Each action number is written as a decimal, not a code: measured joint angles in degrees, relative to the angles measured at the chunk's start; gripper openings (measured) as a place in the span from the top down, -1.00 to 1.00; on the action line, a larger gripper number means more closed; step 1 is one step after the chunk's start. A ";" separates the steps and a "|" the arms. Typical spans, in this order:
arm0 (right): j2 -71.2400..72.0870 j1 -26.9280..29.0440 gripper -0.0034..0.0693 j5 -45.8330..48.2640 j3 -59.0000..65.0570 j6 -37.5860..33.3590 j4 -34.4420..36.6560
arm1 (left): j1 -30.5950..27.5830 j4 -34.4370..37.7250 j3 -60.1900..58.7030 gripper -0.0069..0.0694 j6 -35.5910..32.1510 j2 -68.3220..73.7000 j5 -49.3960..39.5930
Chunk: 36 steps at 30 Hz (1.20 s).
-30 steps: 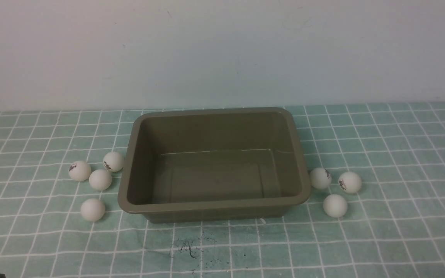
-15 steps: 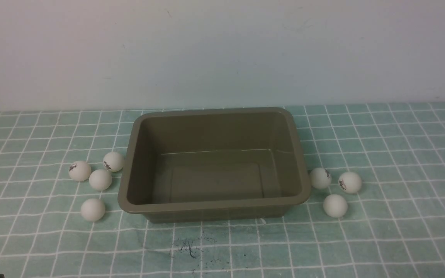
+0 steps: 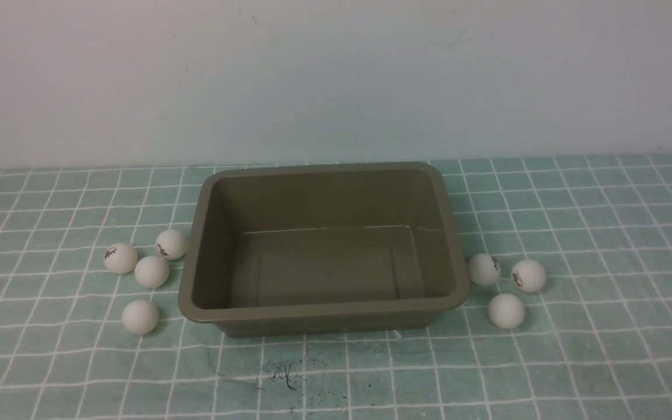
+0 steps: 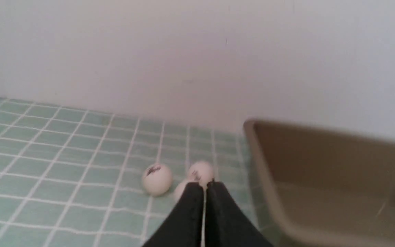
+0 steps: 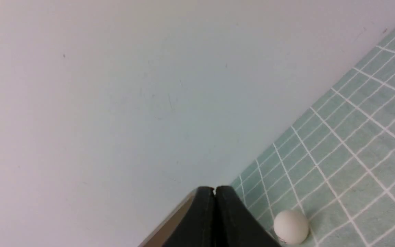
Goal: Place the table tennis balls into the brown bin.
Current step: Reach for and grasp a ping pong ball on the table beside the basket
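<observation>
A rounded olive-brown plastic bin (image 3: 324, 313) sits on checked cloth (image 3: 604, 233). Some matte white balls (image 3: 120, 258) carry unreadable dark logos. The left gripper (image 4: 203, 185) and right gripper (image 5: 214, 188) are clenched, holding nothing.

Soft, even light is falling — the table tennis balls (image 3: 151, 272) are casting only faint shadows. The left wrist view is blurring, the brown bin (image 4: 321, 154) smearing along its rim.

Pale wall (image 3: 336, 76) behind teal checked tablecloth (image 3: 604, 361).
</observation>
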<state>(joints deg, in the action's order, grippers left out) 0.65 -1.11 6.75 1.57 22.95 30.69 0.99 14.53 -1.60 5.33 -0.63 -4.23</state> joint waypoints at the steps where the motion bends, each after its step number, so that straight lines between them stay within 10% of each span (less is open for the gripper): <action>1: 0.00 0.00 0.93 -0.04 0.00 -1.05 0.32 | 0.00 2.59 0.00 0.83 1.33 0.00 1.87; 13: -1.63 -0.83 0.93 5.15 -9.14 -8.81 -1.90 | 0.00 15.85 3.38 0.83 5.49 0.00 13.77; 26: -49.37 -1.09 0.93 43.92 -48.33 -27.57 -13.91 | 0.00 2.86 40.57 0.83 -4.20 47.45 -47.44; 36: -71.24 -1.09 0.91 49.51 -59.14 -27.70 -15.94 | 0.00 0.44 51.86 0.83 -13.41 80.28 -45.56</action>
<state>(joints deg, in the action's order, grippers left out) -70.59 -2.20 56.26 -57.57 -4.75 14.75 0.99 14.96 50.26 -8.08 79.65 -49.79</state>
